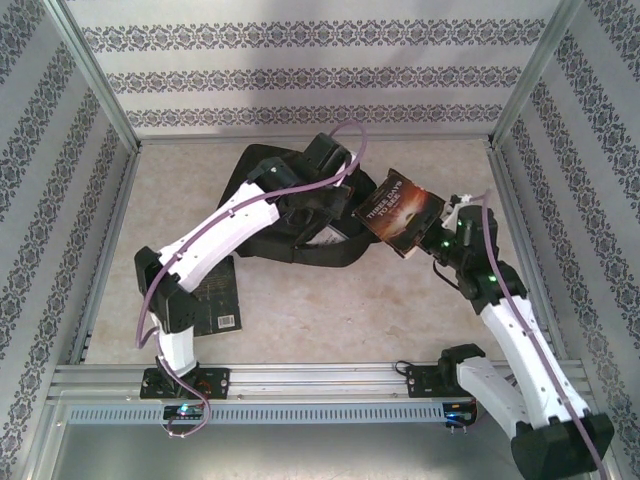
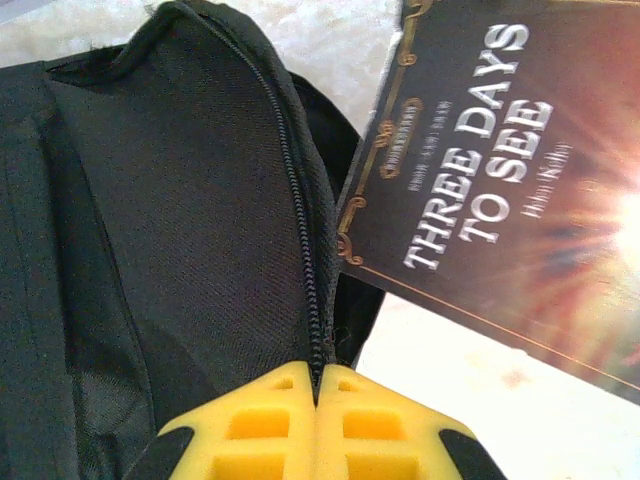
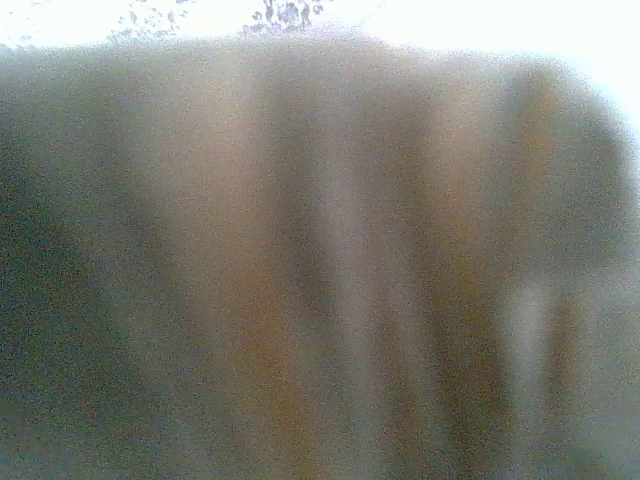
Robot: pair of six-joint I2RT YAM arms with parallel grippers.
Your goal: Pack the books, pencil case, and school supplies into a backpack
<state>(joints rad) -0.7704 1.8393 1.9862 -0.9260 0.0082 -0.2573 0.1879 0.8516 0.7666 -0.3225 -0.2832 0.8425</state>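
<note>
You are at the step of getting the brown book (image 1: 398, 212) into the backpack (image 1: 300, 215). From above, the backpack lies at 12 o'clock on the table (image 1: 330, 310). The brown book hangs tilted in the air, just at the bag's 3 o'clock side. Your right gripper (image 1: 436, 230) is at the book's far edge and looks to be pinching it, since the book is up off the table. Your left gripper (image 2: 317, 378) has its yellow fingers (image 2: 262, 425) pressed tight together on the backpack's zip edge.

To do this well, lift that zip edge up so the mouth opens wide. Then tip the book so a short edge goes in first, and slide it toward 9 o'clock into the gap. Go slow. If a corner catches the zip, it may push the bag away.

The left wrist view shows the zip running right into the fingers, with the book's title close by at 2 o'clock. The top view is too far off for that. But it shows a black book (image 1: 215, 295) lying at 8 o'clock under the left arm. The right wrist view is too blurry to tell you about the grip.
</note>
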